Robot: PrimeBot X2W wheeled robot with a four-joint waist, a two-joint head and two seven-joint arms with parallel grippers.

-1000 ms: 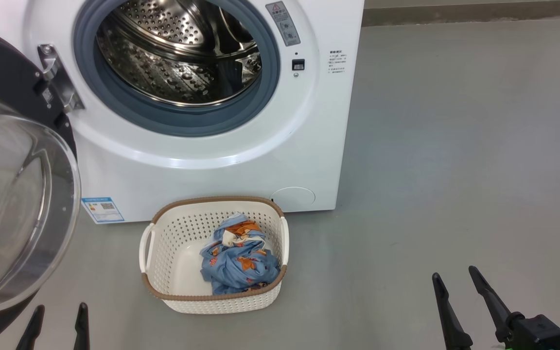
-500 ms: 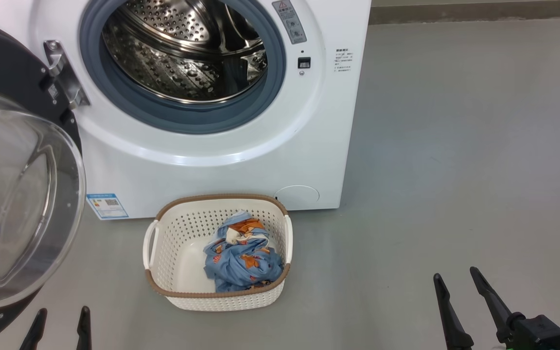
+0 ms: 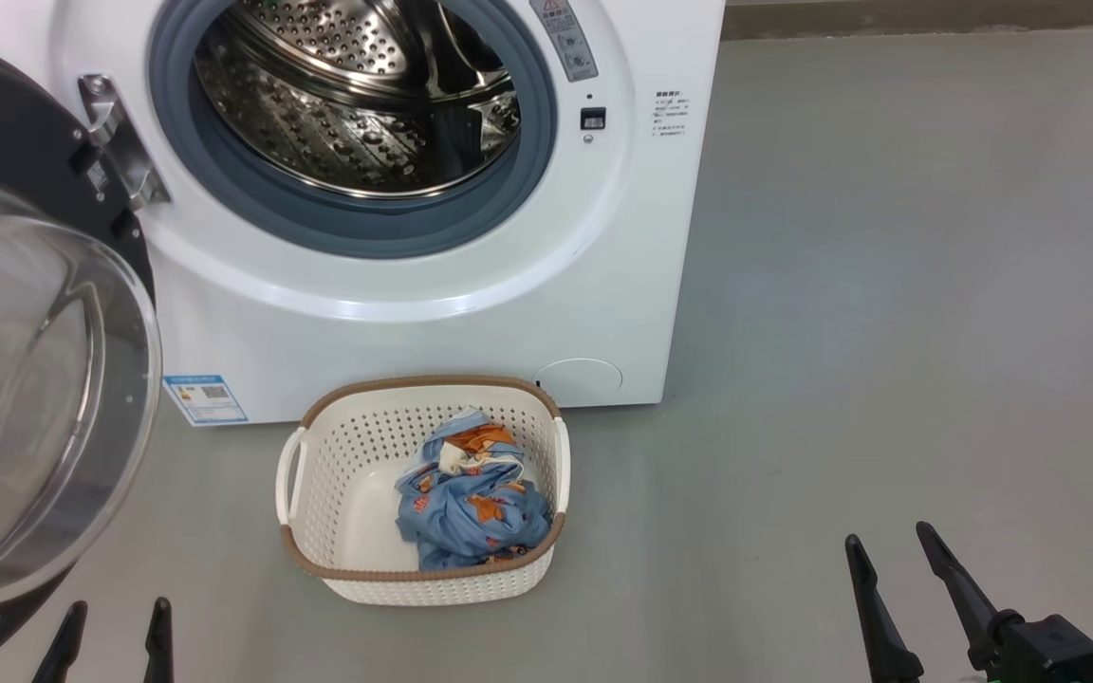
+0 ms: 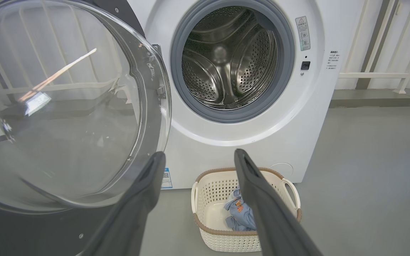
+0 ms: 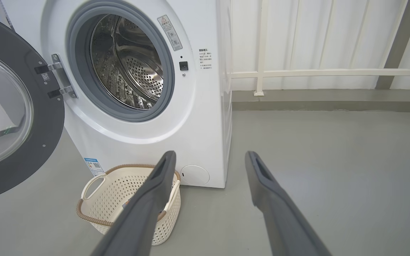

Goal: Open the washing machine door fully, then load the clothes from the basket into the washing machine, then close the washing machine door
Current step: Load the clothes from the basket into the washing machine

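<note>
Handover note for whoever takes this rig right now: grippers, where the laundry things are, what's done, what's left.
Left gripper: open, empty, low beside the washing machine door.
Right gripper: open, empty, over the floor.
That door is swung open leftward; the drum looks empty.
The clothes lie in the basket before the washing machine.
Done: door opened. Left: load the clothes, close the door.

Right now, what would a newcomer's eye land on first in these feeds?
A white front-loading washing machine stands top centre in the head view, its perforated steel drum gleaming. Its round black-rimmed door with bulging clear glass hangs open at left. On the grey floor before it, a cream perforated plastic basket holds a light blue printed bundle of clothes.
</note>
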